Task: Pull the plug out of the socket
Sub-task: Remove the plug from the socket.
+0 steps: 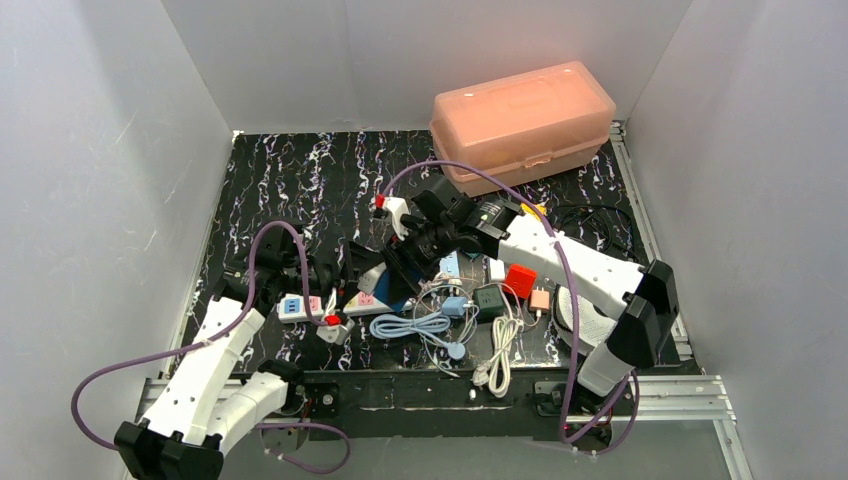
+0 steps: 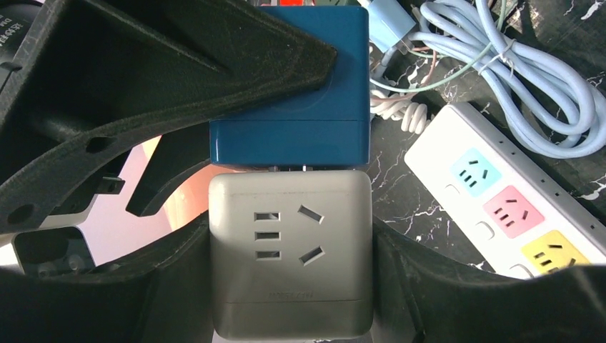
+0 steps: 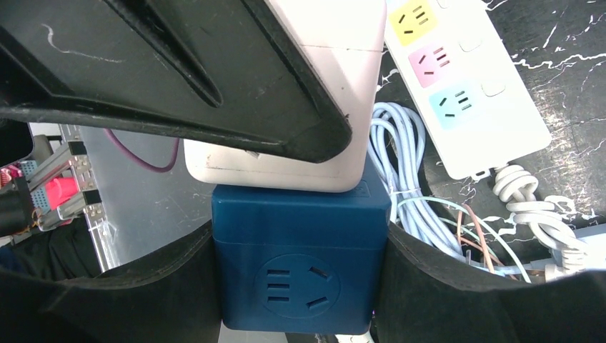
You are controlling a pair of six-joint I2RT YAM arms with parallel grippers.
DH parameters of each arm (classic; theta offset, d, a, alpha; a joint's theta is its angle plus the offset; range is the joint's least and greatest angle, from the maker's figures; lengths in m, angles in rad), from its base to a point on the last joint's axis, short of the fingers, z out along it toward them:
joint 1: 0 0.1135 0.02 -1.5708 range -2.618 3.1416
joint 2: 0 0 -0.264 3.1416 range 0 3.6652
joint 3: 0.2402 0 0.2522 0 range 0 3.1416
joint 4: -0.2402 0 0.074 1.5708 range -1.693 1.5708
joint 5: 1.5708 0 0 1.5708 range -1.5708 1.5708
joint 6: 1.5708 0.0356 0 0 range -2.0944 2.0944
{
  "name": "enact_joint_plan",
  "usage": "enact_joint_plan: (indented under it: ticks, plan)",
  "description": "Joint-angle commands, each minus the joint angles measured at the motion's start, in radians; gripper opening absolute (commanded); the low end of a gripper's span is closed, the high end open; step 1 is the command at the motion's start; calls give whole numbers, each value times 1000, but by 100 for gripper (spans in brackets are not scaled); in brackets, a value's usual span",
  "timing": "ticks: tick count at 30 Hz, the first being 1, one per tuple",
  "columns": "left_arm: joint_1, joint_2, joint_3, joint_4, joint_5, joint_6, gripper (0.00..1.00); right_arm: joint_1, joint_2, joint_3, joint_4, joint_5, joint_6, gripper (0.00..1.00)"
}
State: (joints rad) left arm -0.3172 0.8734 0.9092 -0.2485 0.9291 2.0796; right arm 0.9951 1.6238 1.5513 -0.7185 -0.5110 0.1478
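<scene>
Left pincer (image 2: pixel 289 300) pinches grey socket cube (image 2: pixel 289 243), right pincer (image 3: pixel 300 300) pinches blue plug cube (image 3: pixel 300 236) seated at its 12 o'clock, over mid-worktop (image 1: pixel 300 180); risk: off-axis pull bends prongs, or smooth sides slip.

Plain pale grey walls (image 1: pixel 90 150) close in the left, back and right sides of a black surface (image 1: pixel 300 180) veined with white marbling, edged along its near and right sides by bare aluminium rails (image 1: pixel 690 385), all under soft, even light.
</scene>
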Motion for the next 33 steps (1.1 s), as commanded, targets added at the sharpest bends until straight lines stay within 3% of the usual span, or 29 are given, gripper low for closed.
enact_joint_plan:
  ticks: [1, 33]
  plan:
    - [14, 10, -1, 92, 25, 284, 0, 34, -84, -40, 31, -160, 3, 1]
    - [31, 104, 110, -124, -17, 463, 0, 37, -230, -190, -167, -184, -16, 1]
